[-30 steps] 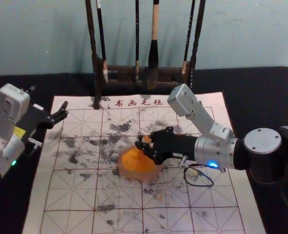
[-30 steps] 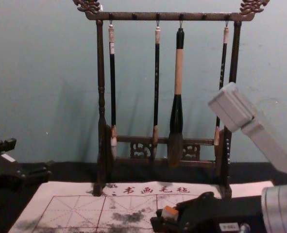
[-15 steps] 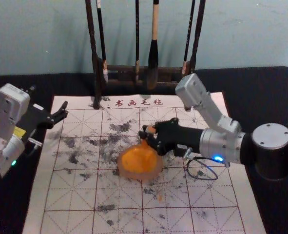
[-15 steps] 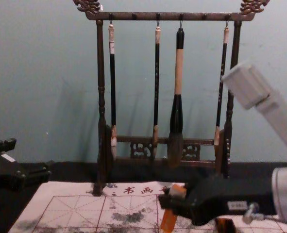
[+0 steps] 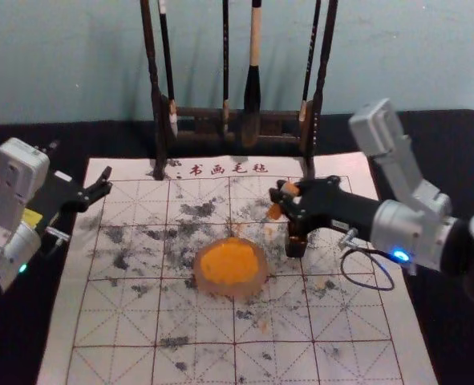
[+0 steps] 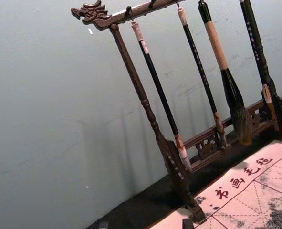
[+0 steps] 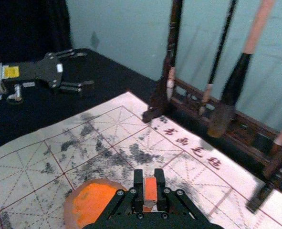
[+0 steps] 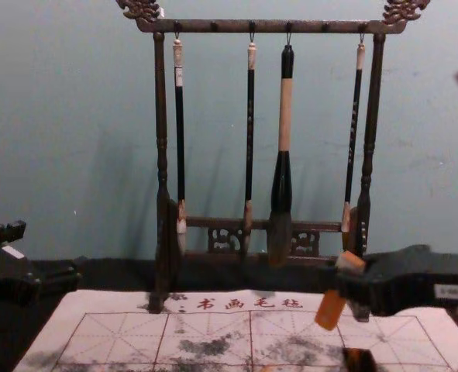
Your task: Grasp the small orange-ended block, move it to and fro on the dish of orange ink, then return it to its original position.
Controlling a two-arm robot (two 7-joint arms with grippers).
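1. Here I am over the mat (image 5: pixel 341 321), on its right side: my right gripper (image 5: pixel 285 200) is clenched on the block (image 8: pixel 331 310), which leans, orange lower end down.
2. The grip is high, and that makes sense: the lower end hangs free for the ink (image 5: pixel 227 262) while my fingers ride above it.
3. Over to the dish (image 5: pixel 235 290)! It sits near the mat's middle, within easy reach, and the block is up and away from it, so I judge the rubbing done and the return under way.
4. Just below my gripper stands a dark block (image 5: pixel 297 243); I reckon the resting place is close by.
5. Next I'd straighten the block, then lower gently. Set down tilted, it could topple, smear the mat or knock its dark neighbour.
6. And my left gripper (image 5: pixel 106 180)? Parked at the mat's left edge, released, fingers spread, leaving the middle to the right.
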